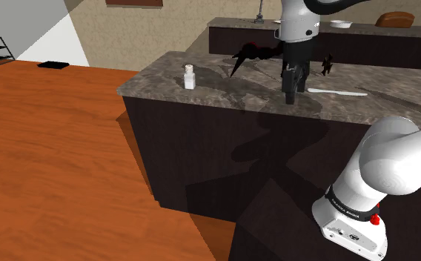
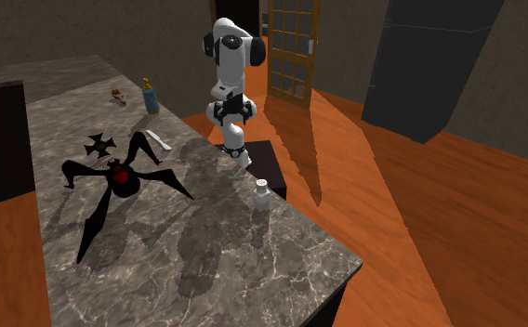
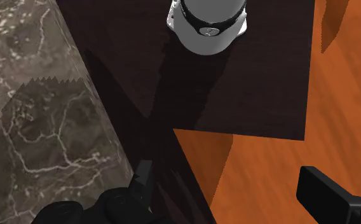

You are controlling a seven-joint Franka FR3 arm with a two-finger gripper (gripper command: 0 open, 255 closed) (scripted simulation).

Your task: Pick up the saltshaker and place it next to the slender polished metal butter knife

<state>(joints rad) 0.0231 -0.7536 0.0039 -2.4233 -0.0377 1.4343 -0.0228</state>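
Observation:
The saltshaker (image 1: 190, 76) (image 2: 263, 194), small and white with a grey cap, stands upright near the marble counter's (image 1: 224, 93) edge. The butter knife (image 1: 339, 91) (image 2: 157, 140), drawn pale white, lies flat on the same counter. My black gripper (image 1: 290, 95) (image 2: 231, 111) hangs fingers-down over the counter's stand-side edge between the two, closer to the knife. The saltshaker is well off to the shoulder view's left of it. In the wrist view the gripper (image 3: 233, 191) is open with nothing between its fingers, over the counter edge and the dark stand (image 3: 255, 89).
A black spider decoration (image 1: 255, 53) (image 2: 118, 181) and a small black cross (image 1: 327, 65) (image 2: 98, 144) lie on the counter behind the gripper. A blue bottle (image 2: 150, 97) stands beyond the knife. A second counter (image 1: 335, 35) runs behind. Wooden floor (image 1: 53, 163) surrounds the island.

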